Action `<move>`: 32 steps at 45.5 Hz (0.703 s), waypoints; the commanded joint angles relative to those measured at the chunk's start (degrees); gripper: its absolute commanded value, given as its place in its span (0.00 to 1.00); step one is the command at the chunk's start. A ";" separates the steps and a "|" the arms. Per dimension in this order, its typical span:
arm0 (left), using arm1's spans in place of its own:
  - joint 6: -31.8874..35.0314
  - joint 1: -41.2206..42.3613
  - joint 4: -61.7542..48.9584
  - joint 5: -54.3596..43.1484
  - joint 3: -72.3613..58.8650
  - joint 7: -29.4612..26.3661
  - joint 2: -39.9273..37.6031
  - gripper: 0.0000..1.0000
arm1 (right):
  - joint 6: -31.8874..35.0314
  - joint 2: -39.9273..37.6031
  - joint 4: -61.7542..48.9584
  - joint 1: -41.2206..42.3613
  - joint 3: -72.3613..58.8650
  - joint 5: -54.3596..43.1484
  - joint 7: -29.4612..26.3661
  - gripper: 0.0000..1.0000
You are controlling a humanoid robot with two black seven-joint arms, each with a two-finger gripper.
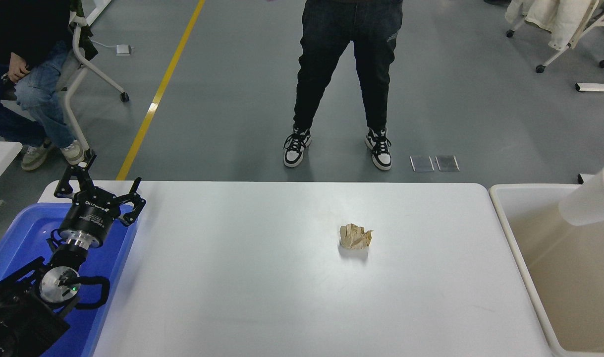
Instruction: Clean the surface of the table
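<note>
Table surface (262,277) filled lower frame, blue tub (19,233) at left edge, beige bin (554,258) at right edge. Crumpled brown paper (356,236) lay right of centre. Left gripper (99,191) parked over tub, jaws wide. White cup (591,198) hung tilted over bin; right gripper unseen.

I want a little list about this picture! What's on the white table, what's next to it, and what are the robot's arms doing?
table surface: white, bare except for one item
on the table: crumpled paper ball, tan, right of the middle
left side: blue tub
right side: beige bin
white paper cup: tilted above the beige bin, cut off by the picture's right edge
left gripper: open, parked over the blue tub
right gripper: out of the picture
people: one standing past the far edge, one sitting at far left
</note>
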 commanded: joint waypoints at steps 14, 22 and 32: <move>0.00 0.00 0.01 0.00 0.00 0.00 -0.06 1.00 | -7.38 16.75 -23.73 -10.48 -0.99 0.63 0.27 0.00; 0.00 0.00 0.01 0.00 0.00 0.00 0.03 1.00 | -8.87 22.02 -31.91 -10.57 -3.10 0.98 0.80 0.00; 0.00 0.00 0.01 0.00 0.00 0.00 -0.06 1.00 | -11.59 30.55 -43.95 -10.74 -4.24 1.07 0.97 0.00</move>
